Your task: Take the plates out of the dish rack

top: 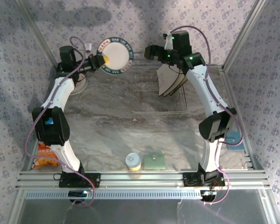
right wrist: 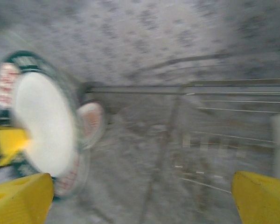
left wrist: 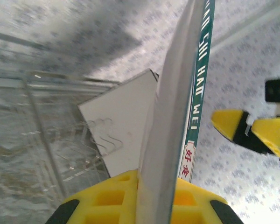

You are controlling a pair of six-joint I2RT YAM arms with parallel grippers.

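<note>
1 rnd plate (top: 114,55) clamped in L pincer (top: 100,60) | R pincer (right wrist: 142,198) spread wide

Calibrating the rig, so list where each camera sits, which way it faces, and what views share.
Top external: above and behind the bases, looking down on the table, dish rack, left arm and right arm.
Left wrist: on the left arm, looking along the left tool, shut on the edge-on round plate, toward the rack's square plates.
Right wrist: on the right arm, looking between the open right tool toward the held round plate.
Shared: all three see that plate and the rack.
</note>
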